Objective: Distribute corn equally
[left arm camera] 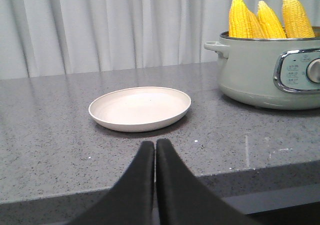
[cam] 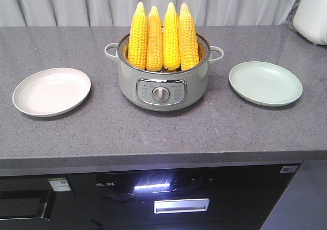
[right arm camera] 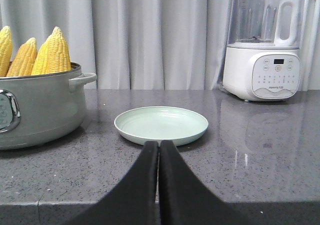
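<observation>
Currently, out front, you are seeing the corn [cam: 162, 38] standing upright in the pot [cam: 127, 82] between a beige plate [cam: 51, 92] and a green plate [cam: 264, 83]. At your left wrist, the left gripper [left arm camera: 155, 146] is sitting closed, empty; at your right, the right gripper [right arm camera: 159, 146] likewise.

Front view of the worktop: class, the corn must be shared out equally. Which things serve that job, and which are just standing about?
For the job: four yellow corn cobs, upright in the grey-green electric pot; round cream plate; round pale green plate; left gripper and right gripper, both shut.

Standing about: white blender with clear jug; black oven under the grey worktop.
</observation>
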Controlling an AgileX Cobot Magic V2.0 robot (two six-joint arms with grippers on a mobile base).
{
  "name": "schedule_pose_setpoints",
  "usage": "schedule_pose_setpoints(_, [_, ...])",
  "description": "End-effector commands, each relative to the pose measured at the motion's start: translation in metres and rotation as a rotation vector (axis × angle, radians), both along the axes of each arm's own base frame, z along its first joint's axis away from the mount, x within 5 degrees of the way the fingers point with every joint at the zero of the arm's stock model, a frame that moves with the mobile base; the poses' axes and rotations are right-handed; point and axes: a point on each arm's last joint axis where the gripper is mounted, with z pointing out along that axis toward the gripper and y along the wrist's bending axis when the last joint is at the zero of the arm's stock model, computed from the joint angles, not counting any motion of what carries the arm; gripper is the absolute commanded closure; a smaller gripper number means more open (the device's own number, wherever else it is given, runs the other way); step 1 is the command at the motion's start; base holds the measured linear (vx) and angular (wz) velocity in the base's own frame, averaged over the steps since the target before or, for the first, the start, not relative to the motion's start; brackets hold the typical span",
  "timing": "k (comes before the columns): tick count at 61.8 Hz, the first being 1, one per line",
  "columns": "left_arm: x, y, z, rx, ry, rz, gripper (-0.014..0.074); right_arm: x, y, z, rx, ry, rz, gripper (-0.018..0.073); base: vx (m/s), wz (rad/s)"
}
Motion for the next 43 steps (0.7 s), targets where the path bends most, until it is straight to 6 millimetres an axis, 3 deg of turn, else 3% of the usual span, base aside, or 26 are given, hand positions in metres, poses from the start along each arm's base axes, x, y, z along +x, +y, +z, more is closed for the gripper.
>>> schedule_pose_setpoints(1, [-0.0015,0.0010,0.0068,-0.011,-0.089,0.010,0.0603,-0.0009,-0.0003,0.0040,-0.019,-0.070,-0.008,0.0564,0.06,0.02])
schedule_pose_setpoints(43, [-0.0015,0.0010,0.0068,-0.011,-0.089,0.010,0.0603,-0.0009,-0.0003,0.0040,-0.019,-0.070,-0.008,0.0564,0.06,0.00])
